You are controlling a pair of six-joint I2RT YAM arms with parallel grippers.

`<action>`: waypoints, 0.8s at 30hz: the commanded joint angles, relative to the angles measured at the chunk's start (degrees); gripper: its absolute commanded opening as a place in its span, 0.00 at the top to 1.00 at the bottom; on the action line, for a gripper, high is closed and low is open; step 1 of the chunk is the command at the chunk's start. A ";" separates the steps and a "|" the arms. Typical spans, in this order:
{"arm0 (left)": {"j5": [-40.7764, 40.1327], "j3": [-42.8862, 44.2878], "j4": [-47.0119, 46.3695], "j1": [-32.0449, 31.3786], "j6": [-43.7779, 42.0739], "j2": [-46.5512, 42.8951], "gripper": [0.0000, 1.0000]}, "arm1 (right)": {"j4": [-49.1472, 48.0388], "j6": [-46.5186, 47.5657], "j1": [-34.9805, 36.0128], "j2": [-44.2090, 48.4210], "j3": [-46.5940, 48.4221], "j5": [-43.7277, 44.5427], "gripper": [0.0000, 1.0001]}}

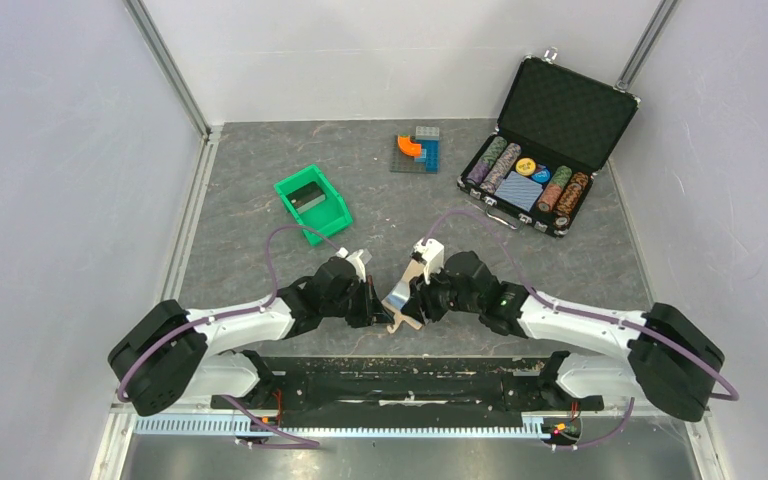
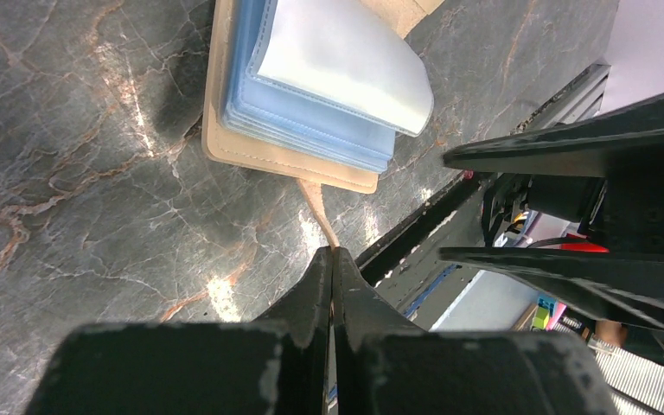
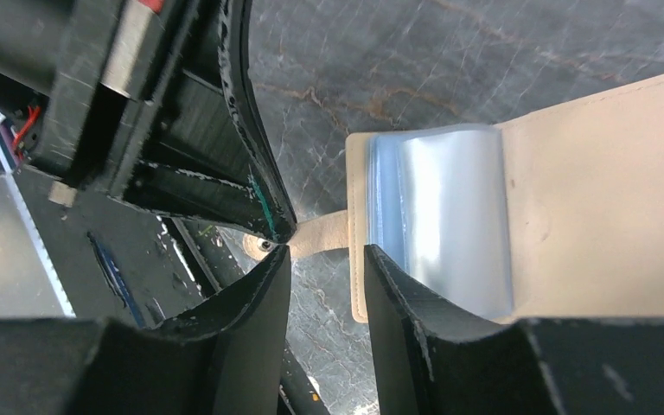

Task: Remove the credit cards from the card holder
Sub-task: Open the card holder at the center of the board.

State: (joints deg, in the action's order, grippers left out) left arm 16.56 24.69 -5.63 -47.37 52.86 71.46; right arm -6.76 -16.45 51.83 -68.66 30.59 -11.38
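The left gripper, in from nine o'clock, is clamped shut on the strap tab of the card holder. The holder lies spread open at six o'clock on the table, between the arms, with its light blue pockets up. From three o'clock the right gripper stands partway open, holding nothing, one finger over the pockets' edge; any credit cards inside cannot be made out.

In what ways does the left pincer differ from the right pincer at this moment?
The left pincer is shut; the right pincer stands open. The left pincer clamps the tan strap tab of the tan bifold card holder with light blue pockets; the right pincer grips nothing. Both are black, two-fingered, and meet at that holder.
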 commanded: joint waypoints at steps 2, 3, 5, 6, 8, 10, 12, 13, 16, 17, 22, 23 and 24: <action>-0.13 -0.34 -0.35 -0.24 -0.39 -1.25 0.98 | -5.24 0.84 0.79 -4.34 -0.80 -1.74 0.60; -0.15 -0.39 -0.30 -0.26 -0.39 -1.39 0.98 | -5.32 1.25 0.90 -5.06 -0.71 -0.58 0.59; -0.07 -0.43 -0.35 -0.26 -0.34 -1.69 0.98 | -5.62 1.95 0.98 -5.99 -0.71 2.12 0.59; -0.14 -0.54 -0.27 -0.23 -0.30 -1.75 0.98 | -5.66 2.41 0.99 -6.54 -0.71 3.20 0.58; -0.28 -0.61 -0.10 -0.20 -0.30 -1.98 0.98 | -5.48 3.44 0.99 -7.60 -0.45 5.22 0.55; -0.34 -0.69 0.07 -0.22 -0.38 -2.09 0.98 | -5.28 4.33 1.03 -8.47 -0.27 7.03 0.53; -0.38 -0.86 0.09 -0.25 -0.30 -2.14 0.98 | -5.14 5.26 0.99 -9.26 -0.22 8.85 0.52; -0.38 -0.93 0.04 -0.21 -0.30 -2.28 0.98 | -4.75 5.81 1.05 -9.75 -0.05 9.51 0.51; -0.47 -1.05 0.09 -0.18 -0.30 -2.13 0.98 | -3.45 6.89 1.58 -10.29 0.35 13.20 0.49; -0.41 -1.12 0.09 -0.19 -0.30 -2.04 0.98 | -3.17 7.16 1.73 -10.20 0.37 14.26 0.48; -0.33 -1.22 0.08 -0.26 -0.28 -1.67 0.98 | -2.27 8.70 3.02 -11.61 1.17 17.09 0.43; -0.35 -1.22 0.05 -0.24 -0.30 -1.69 0.98 | -2.04 8.86 3.33 -11.96 1.44 17.59 0.42; -0.32 -1.28 0.02 -0.24 -0.30 -1.71 0.98 | -1.93 8.98 3.65 -12.47 1.59 17.76 0.41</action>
State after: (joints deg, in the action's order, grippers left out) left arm 16.51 23.83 -5.37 -47.37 52.84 70.43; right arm -9.21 -9.74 54.37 -79.31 30.09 2.31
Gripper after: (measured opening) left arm 0.032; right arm 0.573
